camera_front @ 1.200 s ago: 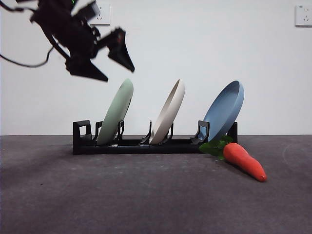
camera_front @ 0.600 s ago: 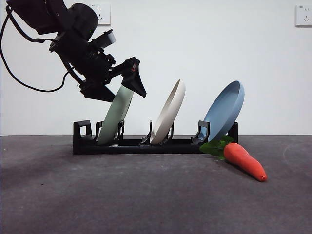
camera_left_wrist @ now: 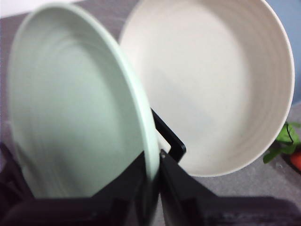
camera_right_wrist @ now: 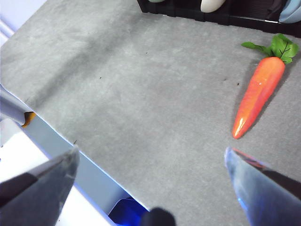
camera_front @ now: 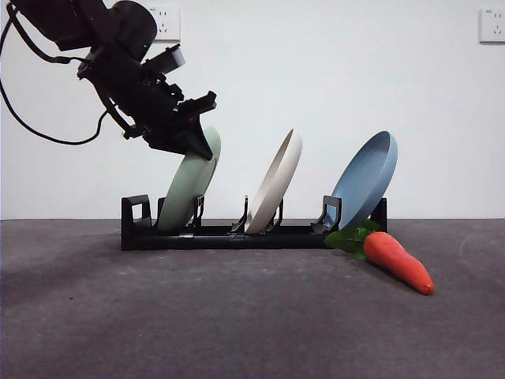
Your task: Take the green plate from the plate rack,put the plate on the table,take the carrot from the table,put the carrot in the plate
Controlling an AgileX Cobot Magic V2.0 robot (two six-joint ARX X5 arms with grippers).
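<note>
At the rack's left end, the left gripper (camera_front: 197, 130) has its jaws clenched on the top rim of the green plate (camera_front: 188, 189), which leans in the plate rack (camera_front: 213, 234) beside the cream plate (camera_front: 274, 183) and the blue plate (camera_front: 364, 180). On the tabletop (camera_front: 237, 316), the carrot (camera_front: 397, 261) lies just by the rack's right end. Well apart, the right gripper (camera_right_wrist: 150, 169) hovers with jaws spread wide, grasping nothing.

My left arm (camera_front: 118, 63) is bulky matte black with a looping black cable (camera_front: 39, 118), and my right gripper (camera_right_wrist: 150, 183) has tapered, pointed black jaws.
</note>
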